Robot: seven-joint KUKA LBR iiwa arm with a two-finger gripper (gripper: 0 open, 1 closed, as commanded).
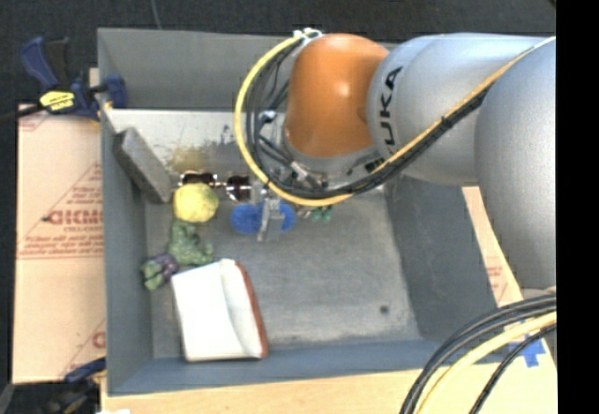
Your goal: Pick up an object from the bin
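One small blue thing [247, 219] is lying near the middle of the bin [374, 262], toward its far side. I am seeing the tool [272, 215] sitting right down on it, with blue showing on either side of the tool's tip. Whether the tool is open or closed I cannot tell, because the arm's orange cover [328, 94] and the cables [241, 122] are hiding most of it. Just right of the blue thing, a small green piece [321, 213] is peeking out from under the cables. Just left of it a yellow ball [195, 203] is resting, with a little dark object [229, 184] lying between the ball and the wrist. Toward the near side, a green soft toy [187, 246] with a purple end is lying by the bin's left wall, just beside a white box [211, 309] with a red edge. A grey block [142, 164] is leaning in the far left corner.
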